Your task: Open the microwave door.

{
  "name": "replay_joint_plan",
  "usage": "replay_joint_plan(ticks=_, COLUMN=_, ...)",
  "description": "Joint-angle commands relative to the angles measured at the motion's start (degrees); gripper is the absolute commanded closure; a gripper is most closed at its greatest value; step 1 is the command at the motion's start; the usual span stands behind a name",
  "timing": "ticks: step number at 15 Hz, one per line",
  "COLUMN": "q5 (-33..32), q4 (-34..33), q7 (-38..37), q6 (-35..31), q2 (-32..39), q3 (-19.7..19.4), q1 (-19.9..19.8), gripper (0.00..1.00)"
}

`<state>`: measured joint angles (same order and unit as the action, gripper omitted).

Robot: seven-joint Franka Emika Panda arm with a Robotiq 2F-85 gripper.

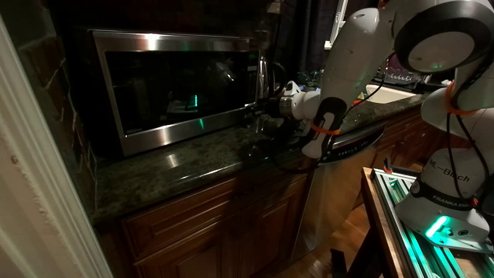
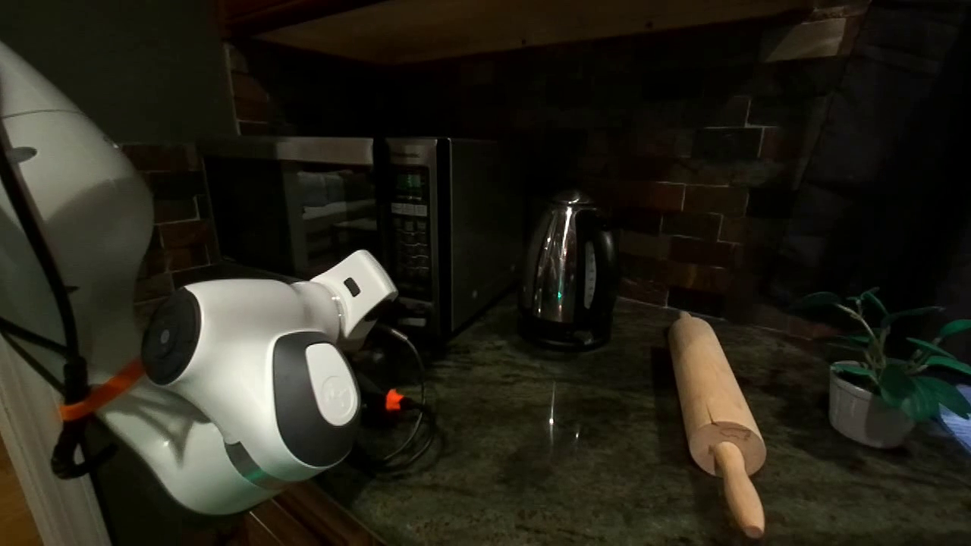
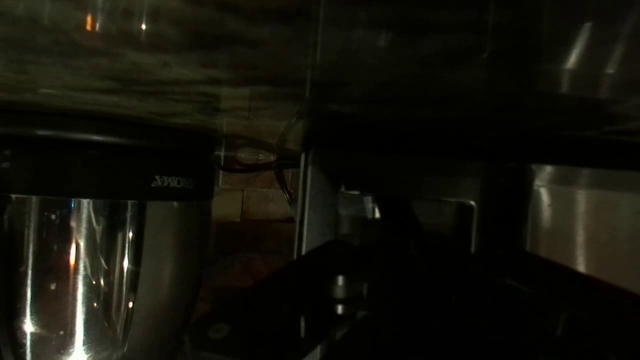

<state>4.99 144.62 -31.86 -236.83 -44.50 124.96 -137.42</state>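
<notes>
The microwave door (image 1: 162, 88) (image 2: 258, 205), dark glass in a brushed steel frame, looks closed, lying flush with the control panel (image 2: 412, 227) beside it. My gripper (image 1: 250, 111) reaches to the lower right corner of the microwave front, low by the control panel. Its fingers are shut, and I see nothing held between them. Whether the tips touch the microwave I cannot tell. In an exterior view the white wrist (image 2: 356, 292) hides the fingers. The wrist view is very dark; a pale rounded outline on the microwave front (image 3: 472, 225) shows just beyond the black fingers.
A shiny kettle (image 2: 557, 265) (image 3: 75, 270) stands close beside the microwave. A wooden rolling pin (image 2: 713, 387) and a potted plant (image 2: 872, 402) lie farther along the dark stone counter (image 1: 162, 177). A cable (image 2: 421, 379) loops from the wrist over the counter.
</notes>
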Motion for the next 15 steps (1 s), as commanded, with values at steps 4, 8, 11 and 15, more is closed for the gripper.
replay_joint_plan(ticks=4, q5=-7.0, q4=5.4, q7=1.7, q6=9.4, q2=11.5, q3=-3.9, q1=5.8, gripper=1.00)
replay_joint_plan(ticks=8, q5=-13.2, q4=7.8, q7=1.0, q6=16.9, q2=17.7, q3=-8.9, q1=12.6, gripper=1.00)
replay_joint_plan(ticks=11, q5=-15.5, q4=9.2, q7=3.0, q6=28.7, q2=26.7, q3=-13.1, q1=19.8, gripper=1.00)
replay_joint_plan(ticks=15, q5=-11.8, q4=7.7, q7=4.4, q6=43.0, q2=32.6, q3=-21.9, q1=30.8, gripper=1.00)
